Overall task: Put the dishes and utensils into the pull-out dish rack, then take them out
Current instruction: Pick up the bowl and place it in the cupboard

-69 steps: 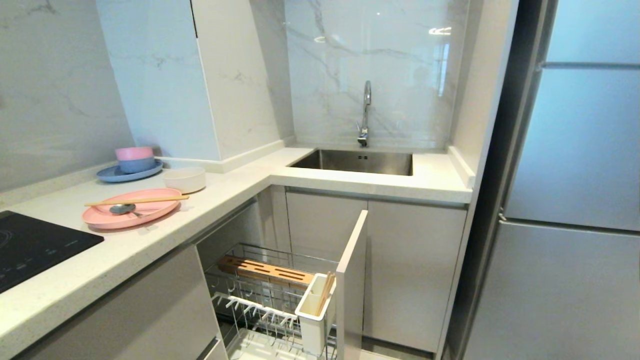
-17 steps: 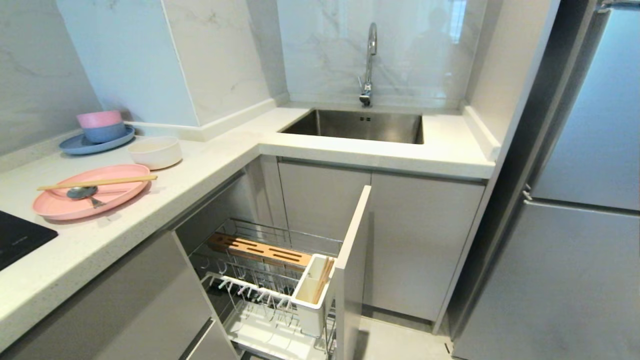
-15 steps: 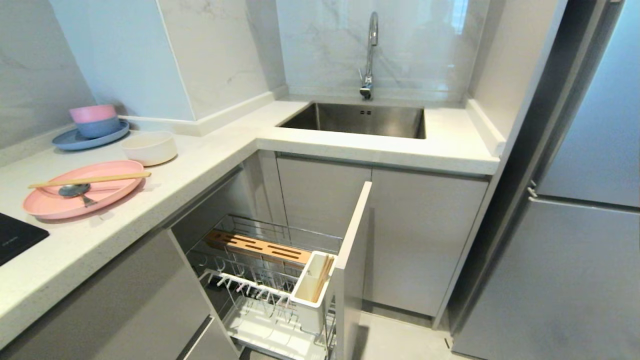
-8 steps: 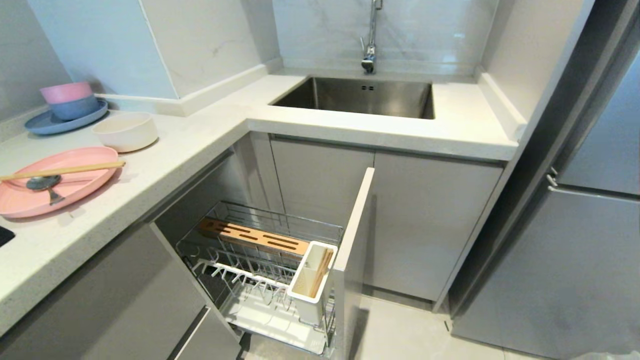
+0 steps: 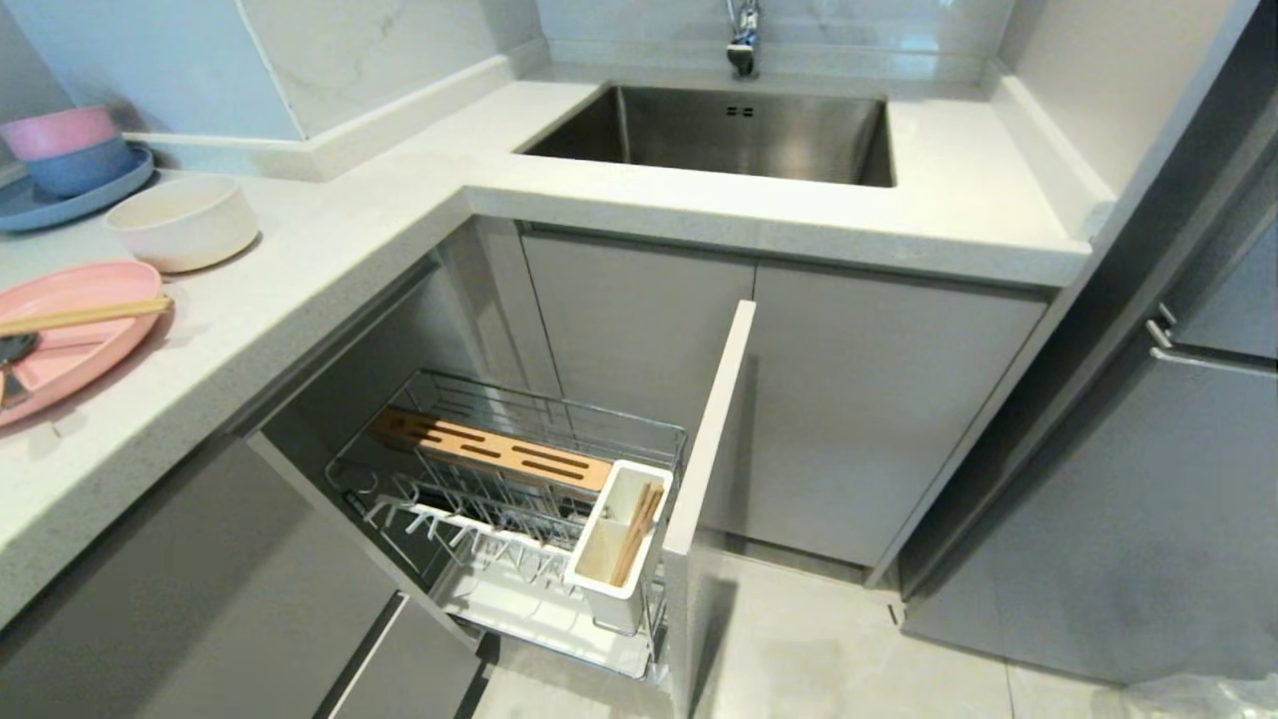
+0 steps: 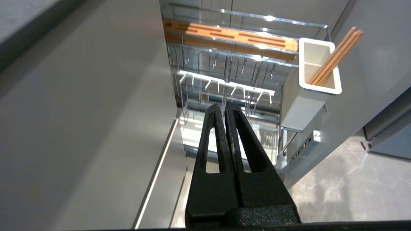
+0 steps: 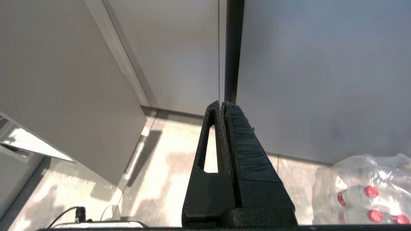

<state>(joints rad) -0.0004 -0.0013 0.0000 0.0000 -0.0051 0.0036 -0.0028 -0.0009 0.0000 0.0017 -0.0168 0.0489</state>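
1. Head view shows the pull-out dish rack (image 5: 499, 499) drawn out of the cabinet below the counter, its plate prongs bare, so no dish has been loaded yet.
2. Its white cutlery caddy (image 5: 619, 554) already holds a pair of wooden sticks, probably chopsticks, though from here that is hard to confirm.
3. On the counter (image 5: 300, 270) to the left lies the pink plate (image 5: 70, 345) with the chopsticks (image 5: 90, 315) across it; the spoon (image 5: 12, 355) is barely in view at the edge — only part of it shows.
4. The cream bowl (image 5: 183, 222) stands just beyond the plate, apart from it.
5. Left gripper (image 6: 225, 107) hangs low in front of the rack with its jaws pressed together, holding nothing.
6. Right gripper (image 7: 223, 104) is likewise closed and empty, pointing at plain cabinet fronts — well away from the dishes.
7. My judgement: loading has not begun, so all of it, and all of the unloading, is left.
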